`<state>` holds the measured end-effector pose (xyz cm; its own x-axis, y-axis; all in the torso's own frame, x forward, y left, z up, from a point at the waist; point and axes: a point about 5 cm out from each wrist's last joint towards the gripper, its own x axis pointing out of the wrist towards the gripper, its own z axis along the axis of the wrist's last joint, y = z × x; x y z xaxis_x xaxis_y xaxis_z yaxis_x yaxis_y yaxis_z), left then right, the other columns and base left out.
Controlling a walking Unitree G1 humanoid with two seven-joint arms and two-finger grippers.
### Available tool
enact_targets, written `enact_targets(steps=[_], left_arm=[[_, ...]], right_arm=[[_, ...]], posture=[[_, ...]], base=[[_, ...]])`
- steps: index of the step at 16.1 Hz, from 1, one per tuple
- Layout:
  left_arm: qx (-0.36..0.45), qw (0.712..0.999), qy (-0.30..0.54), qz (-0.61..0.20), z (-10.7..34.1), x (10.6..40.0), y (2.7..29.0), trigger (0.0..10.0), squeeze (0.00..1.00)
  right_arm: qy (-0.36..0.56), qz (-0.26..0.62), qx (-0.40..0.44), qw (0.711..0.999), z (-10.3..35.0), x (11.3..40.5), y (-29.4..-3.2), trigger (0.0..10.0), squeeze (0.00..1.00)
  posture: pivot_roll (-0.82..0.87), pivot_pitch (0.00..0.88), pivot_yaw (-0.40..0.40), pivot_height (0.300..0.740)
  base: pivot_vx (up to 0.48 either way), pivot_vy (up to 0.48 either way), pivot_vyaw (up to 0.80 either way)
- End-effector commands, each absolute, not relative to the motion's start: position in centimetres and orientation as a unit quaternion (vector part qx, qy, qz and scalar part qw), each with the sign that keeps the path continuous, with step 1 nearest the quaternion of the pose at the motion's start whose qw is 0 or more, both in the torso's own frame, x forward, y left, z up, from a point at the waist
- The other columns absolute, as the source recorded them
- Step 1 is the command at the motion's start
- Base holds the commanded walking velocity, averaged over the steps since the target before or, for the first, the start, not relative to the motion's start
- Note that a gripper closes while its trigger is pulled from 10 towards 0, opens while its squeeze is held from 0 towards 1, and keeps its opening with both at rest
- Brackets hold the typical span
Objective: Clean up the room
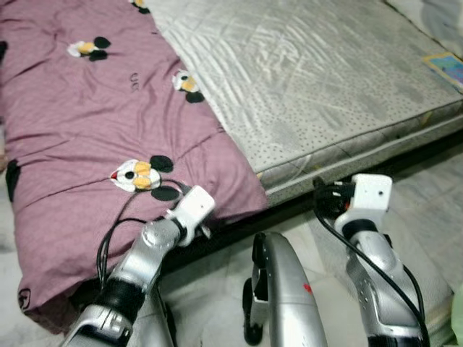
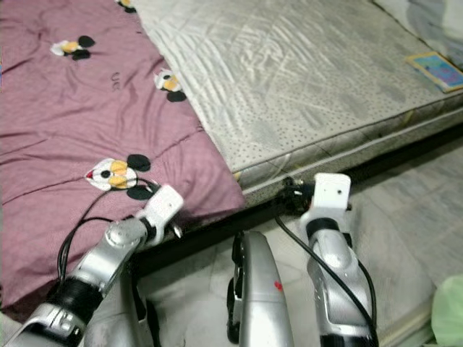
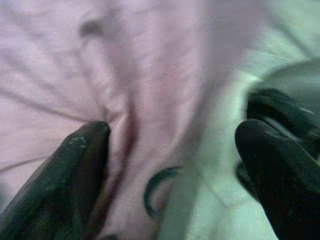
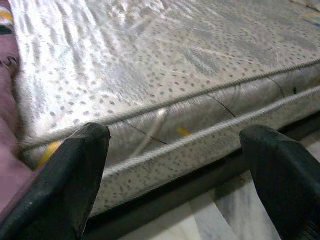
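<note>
A mauve blanket printed with cartoon mice covers the left half of a low bed and hangs over its front edge. My left arm reaches to that front edge. In the left wrist view my left gripper is open, with a fold of the blanket between its black fingers but not pinched. My right gripper is open too, holding nothing, and faces the front side of the bare grey quilted mattress. The right arm is just in front of that edge.
The bare mattress takes up the right half of the bed. A colourful flat booklet lies near its far right edge. Pale marbled floor runs in front of the bed, and something light green sits at the lower right.
</note>
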<state>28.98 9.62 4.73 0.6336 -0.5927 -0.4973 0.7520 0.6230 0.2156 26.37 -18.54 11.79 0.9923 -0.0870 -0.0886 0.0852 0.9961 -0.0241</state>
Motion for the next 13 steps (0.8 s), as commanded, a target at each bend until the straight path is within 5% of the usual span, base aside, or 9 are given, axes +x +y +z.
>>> enact_targets(steps=[1, 7, 11, 13], left_arm=[[0.214, 0.853, 0.207, -0.429, 3.8, 27.7, 8.3, 10.0, 0.0], [0.305, 0.865, 0.03, -0.398, 9.5, 30.3, 7.6, 10.0, 0.0], [0.244, 0.906, -0.12, -0.323, 15.7, 31.9, 7.6, 10.0, 0.0], [0.198, 0.941, -0.103, -0.255, 15.9, 33.3, 9.1, 10.0, 0.0]], right_arm=[[0.051, -0.053, -0.012, 0.997, 11.4, 26.3, -18.8, 10.0, 0.0], [0.044, -0.056, -0.01, 0.997, 11.3, 26.8, -18.8, 10.0, 0.0], [0.036, -0.063, -0.01, 0.997, 11.3, 26.6, -18.8, 10.0, 0.0], [0.037, -0.066, -0.012, 0.997, 11.3, 26.2, -19.0, 10.0, 0.0]], posture=[[-0.12, 0.126, -0.053, 0.52], [-0.1, 0.107, -0.054, 0.52], [-0.11, 0.118, -0.048, 0.52], [-0.12, 0.13, -0.05, 0.52]], base=[[0.0, 0.0, 0.0], [0.0, 0.0, 0.0], [0.0, 0.0, 0.0], [0.0, 0.0, 0.0]])
